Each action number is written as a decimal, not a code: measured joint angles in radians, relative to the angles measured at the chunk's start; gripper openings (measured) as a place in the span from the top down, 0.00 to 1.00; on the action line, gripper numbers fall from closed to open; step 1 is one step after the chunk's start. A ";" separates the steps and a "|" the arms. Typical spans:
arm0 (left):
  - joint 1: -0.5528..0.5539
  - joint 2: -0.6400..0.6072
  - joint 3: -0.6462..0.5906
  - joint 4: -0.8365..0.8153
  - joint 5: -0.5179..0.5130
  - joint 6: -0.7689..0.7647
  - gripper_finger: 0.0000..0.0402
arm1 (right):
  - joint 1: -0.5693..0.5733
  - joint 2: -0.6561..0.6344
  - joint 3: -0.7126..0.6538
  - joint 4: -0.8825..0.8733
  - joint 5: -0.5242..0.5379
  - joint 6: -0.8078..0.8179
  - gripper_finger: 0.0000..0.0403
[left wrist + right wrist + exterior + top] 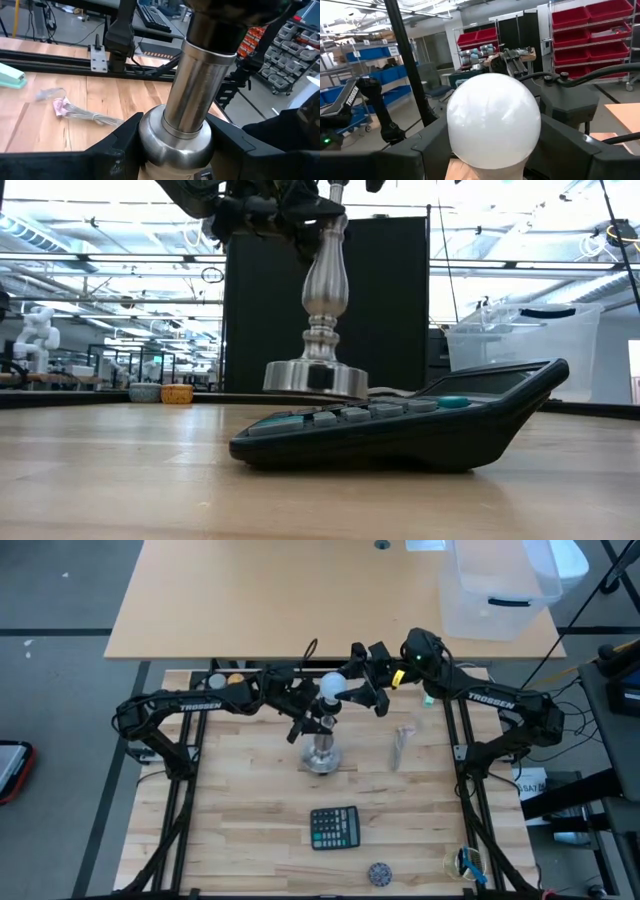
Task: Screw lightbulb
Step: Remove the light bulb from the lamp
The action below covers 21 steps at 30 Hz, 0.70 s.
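White lightbulb (493, 120) between right gripper's open fingers; only left wrist view shows left gripper (175, 150) clamping stand (197, 95)

The word TROSSEN stands in white capitals on the left arm (190, 705) and again on the right arm (490, 700), both readable from above. In the right wrist view the same brand runs lengthwise along the far arm (351, 95), only partly legible. The calculator (334, 828) keys carry markings too small to read, and nothing else is legible.
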 joint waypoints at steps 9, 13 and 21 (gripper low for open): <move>-0.007 -0.002 0.003 0.002 -0.087 0.002 0.57 | 0.007 0.001 0.102 -0.058 0.068 -0.028 0.16; -0.007 -0.002 0.003 0.000 -0.119 -0.001 0.57 | 0.008 0.001 0.165 -0.126 0.098 -0.070 0.09; -0.008 -0.002 0.003 -0.002 -0.254 -0.004 0.57 | 0.014 0.001 0.276 -0.222 0.153 -0.127 0.07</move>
